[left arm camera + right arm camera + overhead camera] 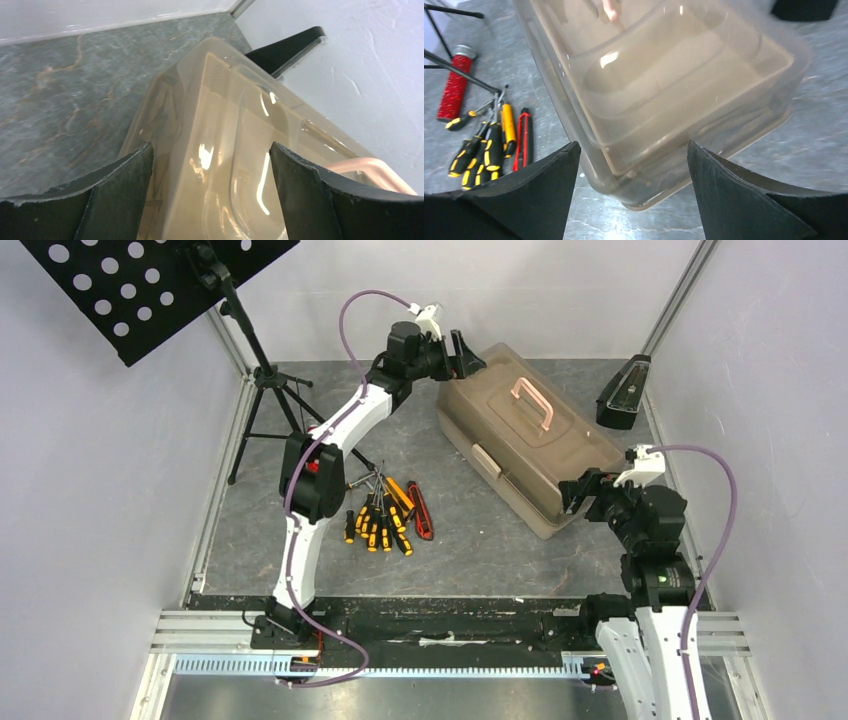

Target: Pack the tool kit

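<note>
The tan toolbox [520,440] lies diagonally right of centre in the overhead view, its lid shut and its pale handle [535,403] flat on top. The hand tools are not yet packed. The yellow-and-black screwdrivers [378,525] sit in a loose bunch on the grey table [470,550] left of centre, with the orange utility knife [400,495] and the red utility knife [421,512] along their right side. A red bar-shaped piece [454,82] lies apart at the left edge of the right wrist view, and a black music stand [150,285] fills the upper left corner. The arms appear to bracket the box so it can be steadied or opened before anything goes in. The left arm reaches far up the frame, elbow bent, and its left gripper [468,355] faces the box's upper-left end. The right arm is folded low at the lower right, bringing the right gripper [572,492] to the box's lower-right corner. Both grippers have their jaws spread wide and hold nothing. In each wrist view the box's end shows between the black fingers, but I cannot tell whether either finger touches the plastic. Opening the lid looks like the next need.
</note>
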